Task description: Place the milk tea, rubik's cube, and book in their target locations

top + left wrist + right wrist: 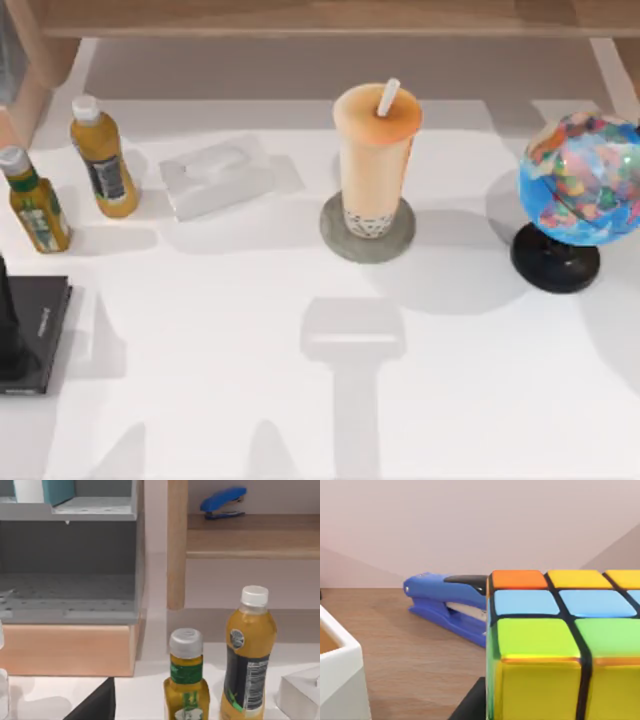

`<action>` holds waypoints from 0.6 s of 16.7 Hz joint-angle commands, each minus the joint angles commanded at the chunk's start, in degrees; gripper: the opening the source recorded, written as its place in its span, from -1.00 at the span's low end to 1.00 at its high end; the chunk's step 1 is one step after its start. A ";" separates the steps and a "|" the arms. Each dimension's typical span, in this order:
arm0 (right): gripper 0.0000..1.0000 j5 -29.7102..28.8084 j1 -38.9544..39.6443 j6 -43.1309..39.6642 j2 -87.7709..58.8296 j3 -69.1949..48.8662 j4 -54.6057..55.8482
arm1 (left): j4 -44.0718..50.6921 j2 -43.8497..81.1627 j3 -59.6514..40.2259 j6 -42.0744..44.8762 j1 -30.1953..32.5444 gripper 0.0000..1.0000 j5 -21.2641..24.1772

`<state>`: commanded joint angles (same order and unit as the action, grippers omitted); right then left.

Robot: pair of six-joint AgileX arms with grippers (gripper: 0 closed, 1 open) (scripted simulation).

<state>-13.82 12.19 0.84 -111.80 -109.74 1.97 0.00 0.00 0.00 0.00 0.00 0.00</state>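
Note:
The milk tea (375, 150) stands upright on the round grey coaster (338, 240) at the table's middle back. The rubik's cube (560, 645) looms very close in the right wrist view, held in my right gripper in front of a wooden shelf (410, 645) with a blue stapler (445, 605); a dark sliver of my right gripper (470, 707) shows beside its lower edge. The teal book (57, 489) stands on a grey rack's upper shelf. The flat black slab (45, 315) lies at the left edge. A dark part of my left arm (8, 320) rises over the slab.
Two yellow bottles (100, 155) (35, 200) stand at the back left, with a white box (220, 175) to their right. A globe (580, 185) on a black foot sits at the right edge. The grey rack (70, 560) and a wooden shelf (330, 20) line the back.

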 joint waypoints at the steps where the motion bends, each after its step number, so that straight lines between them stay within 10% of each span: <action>1: -1.00 0.00 0.00 0.00 0.00 0.00 0.00 | 0.00 0.00 0.00 0.00 0.00 1.00 0.00; 10: 0.36 0.00 0.00 0.00 0.00 0.00 0.00 | 0.00 0.00 0.00 0.00 0.00 1.00 0.00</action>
<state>-13.82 12.19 0.84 -111.80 -109.74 1.97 0.00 0.00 0.00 0.00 0.00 0.00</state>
